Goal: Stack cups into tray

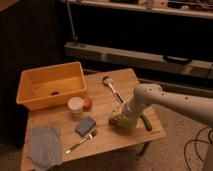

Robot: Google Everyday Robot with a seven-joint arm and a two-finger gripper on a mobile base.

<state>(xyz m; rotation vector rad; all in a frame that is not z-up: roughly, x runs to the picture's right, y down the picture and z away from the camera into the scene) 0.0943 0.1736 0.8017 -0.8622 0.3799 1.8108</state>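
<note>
Slatted pale-wood bench (pixel 107 107) fills the centre of the frame. The tray (pixel 27 97) sits at its upper-left corner: yellow-orange plastic, rectangular, with deep sloped walls and a rolled rim. It is open side up, and its long axis runs left to right, rising slightly toward the right. The white cup (pixel 75 105) stands upright just below the tray's lower-right corner, on the bench and outside the tray. It is cylindrical with a pale rim, mouth up and axis vertical. A small rounded orange object (pixel 88 103) touches or nearly touches its right side. The white arm (pixel 165 100) reaches in from the right edge, smooth and tubular, bending down to the end effector (pixel 118 120) low over the bench at centre right. At its tip is a dull olive-green cup (pixel 122 123); its orientation is unreadable, and whether the end effector is closed on it or merely around it I cannot tell. An elongated green object (pixel 146 122) lies slanted just to the right. A blue-grey rectangular sponge (pixel 85 125) lies below the white cup. A thin metal utensil (pixel 80 142) runs diagonally below the sponge. A soft, crumpled blue-grey cloth (pixel 44 145) is at lower left. A long-handled tool (pixel 112 89) lies diagonally at upper centre.
</note>
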